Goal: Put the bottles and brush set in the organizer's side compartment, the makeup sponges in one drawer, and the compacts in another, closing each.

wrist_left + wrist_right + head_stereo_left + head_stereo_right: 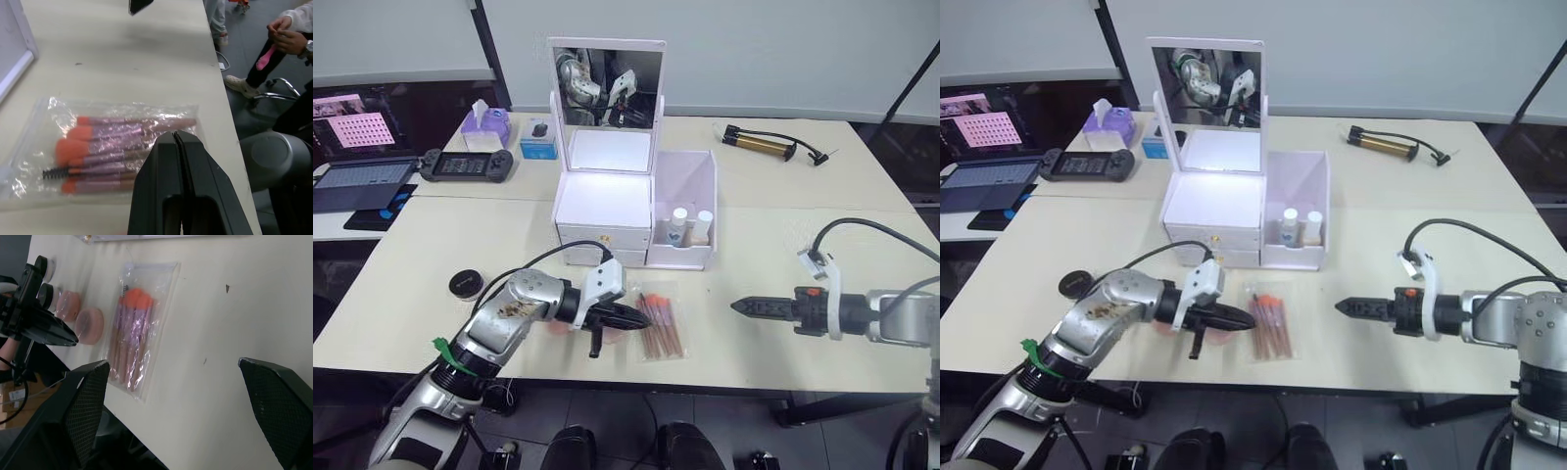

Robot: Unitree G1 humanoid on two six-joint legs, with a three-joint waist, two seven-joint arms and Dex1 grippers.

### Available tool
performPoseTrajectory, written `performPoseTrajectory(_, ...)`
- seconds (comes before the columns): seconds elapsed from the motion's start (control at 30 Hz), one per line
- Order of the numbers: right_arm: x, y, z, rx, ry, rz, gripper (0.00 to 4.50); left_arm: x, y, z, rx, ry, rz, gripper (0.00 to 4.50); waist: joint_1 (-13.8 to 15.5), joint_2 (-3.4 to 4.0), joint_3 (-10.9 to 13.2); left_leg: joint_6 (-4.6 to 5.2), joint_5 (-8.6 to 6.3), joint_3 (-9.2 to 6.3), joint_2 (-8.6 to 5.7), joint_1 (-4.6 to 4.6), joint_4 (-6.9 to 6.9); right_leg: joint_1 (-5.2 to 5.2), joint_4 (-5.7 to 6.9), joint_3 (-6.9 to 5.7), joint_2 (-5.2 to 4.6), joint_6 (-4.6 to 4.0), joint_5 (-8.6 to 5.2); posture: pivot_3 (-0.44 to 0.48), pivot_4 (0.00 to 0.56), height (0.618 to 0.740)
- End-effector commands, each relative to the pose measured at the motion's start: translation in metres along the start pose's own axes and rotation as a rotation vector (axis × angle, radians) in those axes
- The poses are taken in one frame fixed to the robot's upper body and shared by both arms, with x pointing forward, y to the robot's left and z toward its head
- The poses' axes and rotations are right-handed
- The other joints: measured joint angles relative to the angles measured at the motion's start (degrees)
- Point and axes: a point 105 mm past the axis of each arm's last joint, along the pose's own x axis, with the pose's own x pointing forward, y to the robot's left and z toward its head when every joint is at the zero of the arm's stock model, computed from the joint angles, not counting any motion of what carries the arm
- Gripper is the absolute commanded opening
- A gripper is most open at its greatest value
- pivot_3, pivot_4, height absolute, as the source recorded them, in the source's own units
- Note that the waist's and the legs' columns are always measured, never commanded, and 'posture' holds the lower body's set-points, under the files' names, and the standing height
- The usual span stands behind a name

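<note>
Cream table carries: white organizer near centre; brush set in its clear pouch flat near the front edge; two makeup sponges side by side just beside the pouch; black round jar toward the left; gold-and-black hand pump at far right; handheld game console, purple tissue box at far left.

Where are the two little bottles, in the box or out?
In. Both bottles stand upright inside the side compartment.
</note>
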Motion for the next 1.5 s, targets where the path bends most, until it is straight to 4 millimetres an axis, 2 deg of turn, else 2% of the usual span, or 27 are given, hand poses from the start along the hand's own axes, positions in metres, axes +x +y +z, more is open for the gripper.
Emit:
performPoseTrajectory(0.03,0.023,0.004,0.0,0.031,0.053,0.038,4.5,0.001,0.005,0.006,0.067,-0.004,0.092,0.06,-0.22,0.0,-0.01,0.0,0.0,-0.1,0.0,0.01,0.0,0.0,0.0,0.01,0.01,0.0,0.0,0.0,0.15,0.732)
performPoseTrajectory(0.13,0.037,0.005,0.004,0.04,0.072,0.039,4.5,-0.003,0.02,0.001,0.123,0.041,0.247,0.06,-0.14,0.02,-0.01,0.0,0.0,-0.36,0.0,-0.02,0.0,-0.02,0.01,0.01,0.03,0.0,0.0,0.0,0.15,0.732)
performPoseTrajectory(0.17,0.04,0.007,0.005,0.047,0.079,0.053,4.5,-0.003,0.017,-0.001,0.119,0.041,0.258,0.06,-0.1,0.03,-0.02,0.0,0.0,-0.38,-0.01,-0.06,0.0,-0.04,0.02,0.01,0.02,0.0,0.0,0.0,0.15,0.732)
performPoseTrajectory(0.3,0.055,0.011,0.001,0.08,0.141,0.1,4.5,0.001,0.006,-0.005,0.069,0.007,0.264,0.06,0.1,0.04,-0.03,0.01,0.0,-0.43,-0.03,-0.12,0.02,-0.04,-0.02,-0.06,-0.02,0.03,0.02,0.0,0.15,0.732)
performPoseTrajectory(0.6,0.084,0.016,-0.004,0.121,0.233,0.121,4.5,0.008,0.01,-0.01,0.063,0.035,0.285,0.06,-0.26,0.05,-0.1,0.03,0.0,-0.57,0.01,-0.18,0.1,-0.04,0.01,-0.14,0.05,0.02,0.03,0.0,0.15,0.732)
performPoseTrajectory(0.8,0.105,0.036,-0.01,0.118,0.264,0.215,4.5,0.005,0.015,-0.022,0.086,0.158,0.312,0.06,-0.53,0.04,-0.17,0.03,0.0,-0.63,0.04,-0.14,0.05,-0.04,0.02,-0.11,0.13,0.01,0.04,0.0,0.15,0.732)
performPoseTrajectory(0.93,0.112,0.043,-0.014,0.14,0.24,0.262,4.5,0.003,0.014,-0.023,0.099,0.213,0.328,0.06,-0.42,0.04,-0.17,0.03,0.0,-0.64,0.03,-0.16,0.04,-0.05,0.01,-0.11,0.13,0.01,0.04,0.0,0.15,0.732)
performPoseTrajectory(1.07,0.118,0.042,-0.013,0.182,0.19,0.27,4.5,0.003,0.011,-0.023,0.093,0.225,0.332,0.06,-0.44,0.05,-0.22,0.03,0.0,-0.65,0.02,-0.17,0.04,-0.06,0.02,-0.09,0.12,0.01,0.04,0.0,0.15,0.732)
performPoseTrajectory(1.27,0.122,0.04,-0.022,0.19,0.203,0.256,4.5,0.002,0.011,-0.023,0.074,0.221,0.336,0.06,-0.49,0.06,-0.24,0.03,0.0,-0.66,0.03,-0.15,0.04,-0.05,0.03,-0.09,0.13,0.0,0.03,0.0,0.15,0.732)
performPoseTrajectory(1.37,0.122,0.039,-0.032,0.114,0.24,0.215,3.97,0.001,0.014,-0.023,0.063,0.207,0.355,0.0,-0.43,0.09,-0.26,0.03,0.0,-0.67,0.03,-0.15,0.03,-0.06,0.02,-0.09,0.14,0.0,0.03,0.0,0.15,0.732)
performPoseTrajectory(1.5,0.12,0.041,-0.033,0.106,0.224,0.229,2.61,-0.001,0.016,-0.024,0.038,0.196,0.387,0.0,-0.21,0.07,-0.27,0.03,0.0,-0.68,0.02,-0.19,0.04,-0.05,-0.02,-0.1,0.12,0.01,0.03,0.0,0.15,0.732)
